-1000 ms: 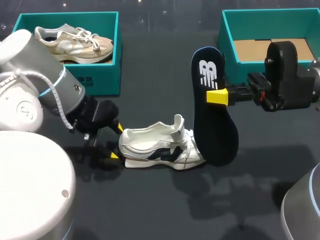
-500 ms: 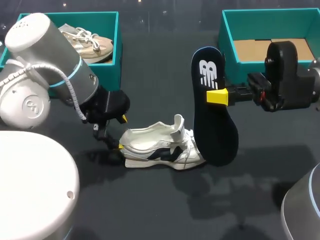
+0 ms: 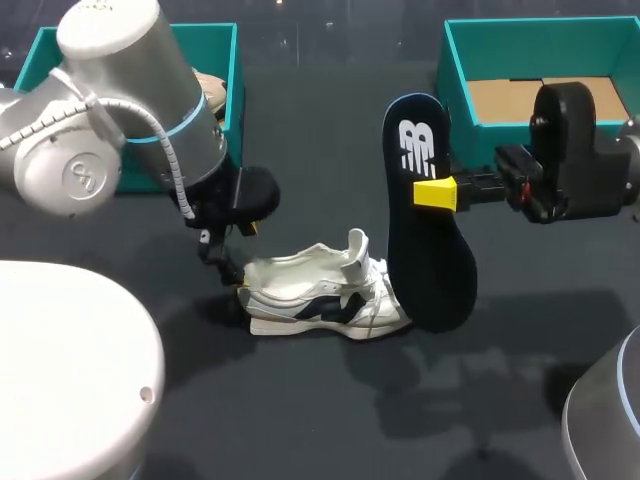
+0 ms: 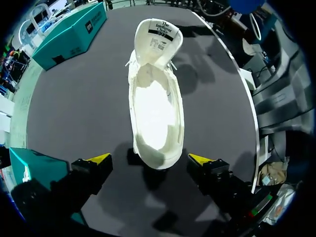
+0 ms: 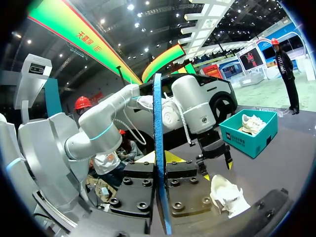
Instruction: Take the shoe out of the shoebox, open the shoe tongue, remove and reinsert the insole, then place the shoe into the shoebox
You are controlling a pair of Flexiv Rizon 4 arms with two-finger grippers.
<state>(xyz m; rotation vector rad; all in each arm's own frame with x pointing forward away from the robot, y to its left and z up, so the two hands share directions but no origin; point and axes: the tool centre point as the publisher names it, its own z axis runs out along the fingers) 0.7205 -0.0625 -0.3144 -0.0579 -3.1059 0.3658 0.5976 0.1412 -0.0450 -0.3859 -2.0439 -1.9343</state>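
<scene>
Shoe [image 3: 320, 295] sits heel-on to left gripper [image 4: 149, 159], long axis straight ahead. Its fingers [image 4: 98, 159] are wide open either side of the heel, holding nothing. Right gripper [image 3: 437, 193] clamps insole [image 3: 428, 230] upright high above the table.

A dark grey table [image 3: 320, 130] fills the head view; its matte top carries soft shadows.
</scene>
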